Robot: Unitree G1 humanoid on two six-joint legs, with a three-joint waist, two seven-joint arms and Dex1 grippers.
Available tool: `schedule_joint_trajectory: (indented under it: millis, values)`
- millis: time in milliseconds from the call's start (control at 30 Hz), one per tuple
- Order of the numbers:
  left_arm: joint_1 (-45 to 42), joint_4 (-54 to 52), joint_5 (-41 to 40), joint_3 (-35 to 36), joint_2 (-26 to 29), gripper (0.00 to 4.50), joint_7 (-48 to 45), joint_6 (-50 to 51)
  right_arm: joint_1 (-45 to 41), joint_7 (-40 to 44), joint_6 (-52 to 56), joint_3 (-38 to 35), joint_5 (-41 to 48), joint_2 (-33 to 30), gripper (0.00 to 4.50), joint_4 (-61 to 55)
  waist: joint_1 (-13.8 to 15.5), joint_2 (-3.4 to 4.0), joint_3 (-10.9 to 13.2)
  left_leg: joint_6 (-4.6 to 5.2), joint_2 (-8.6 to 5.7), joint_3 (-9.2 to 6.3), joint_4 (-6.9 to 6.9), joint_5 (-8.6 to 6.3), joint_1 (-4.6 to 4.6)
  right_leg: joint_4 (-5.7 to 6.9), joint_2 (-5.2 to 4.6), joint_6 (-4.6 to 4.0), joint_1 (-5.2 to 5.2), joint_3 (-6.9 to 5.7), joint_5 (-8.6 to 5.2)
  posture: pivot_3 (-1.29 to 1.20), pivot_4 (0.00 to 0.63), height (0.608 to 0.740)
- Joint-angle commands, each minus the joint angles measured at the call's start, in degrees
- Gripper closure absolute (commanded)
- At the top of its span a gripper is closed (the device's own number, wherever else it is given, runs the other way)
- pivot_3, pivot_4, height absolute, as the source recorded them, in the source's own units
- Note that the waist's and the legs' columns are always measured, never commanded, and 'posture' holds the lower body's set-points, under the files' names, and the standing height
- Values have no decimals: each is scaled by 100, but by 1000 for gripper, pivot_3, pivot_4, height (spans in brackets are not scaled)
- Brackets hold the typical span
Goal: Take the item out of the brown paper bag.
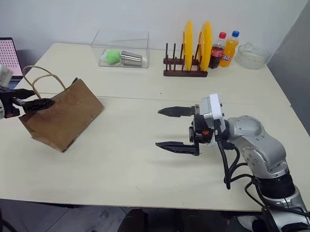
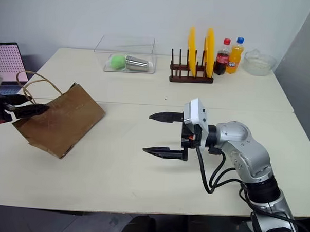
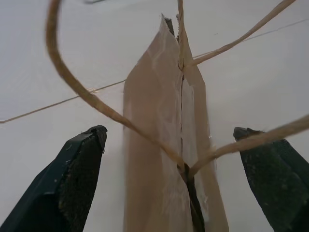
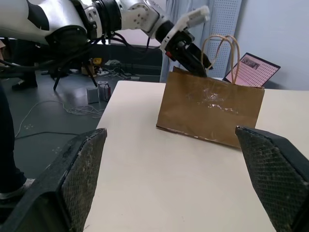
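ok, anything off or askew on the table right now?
The brown paper bag sits tilted, one bottom edge lifted off the table, its mouth pressed flat. The open left gripper is at its top by the handles. Nothing spilled.

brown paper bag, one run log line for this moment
brown paper bag: tilted on table | left tool: open at bag top | right tool: open, apart | item: unseen

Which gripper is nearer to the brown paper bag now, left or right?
Left. The left gripper is at the brown paper bag's top edge, open. The right gripper is apart, over mid-table.
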Motion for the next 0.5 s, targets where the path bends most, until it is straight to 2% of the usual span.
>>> schedule_joint_trajectory:
  millis: [33, 100, 200, 500]
  values:
    - [-316, 325, 279, -115, 40, 40, -209, -257, -126, -41, 72, -105, 105, -47, 0, -287, -9, 0, 0, 0, 0, 0, 0, 0, 0, 1, 1, 0, 0, 0, 0, 0, 150, 740]
    - [-440, 551, 404, -181, -21, 40, -199, -343, -133, -66, 123, -128, 120, -55, 0, -320, -17, -1, 0, 0, 0, 0, 1, 0, 1, 2, 0, 0, 0, 0, 0, 0, 150, 740]
    - [-532, 796, 580, -268, -138, 640, -204, -475, -146, -70, 201, -132, 150, -74, 0, -371, -17, -1, 0, 0, 0, -1, 4, 0, 1, 4, 0, 2, 1, 0, -1, 0, 150, 740]
    - [-759, 1019, 800, -263, -402, 3638, -282, -626, -121, -105, 303, -168, 162, -91, 0, -472, -16, -3, -2, 1, 0, -4, 10, 1, 1, 9, 0, 24, 2, -2, -13, 0, 150, 740]
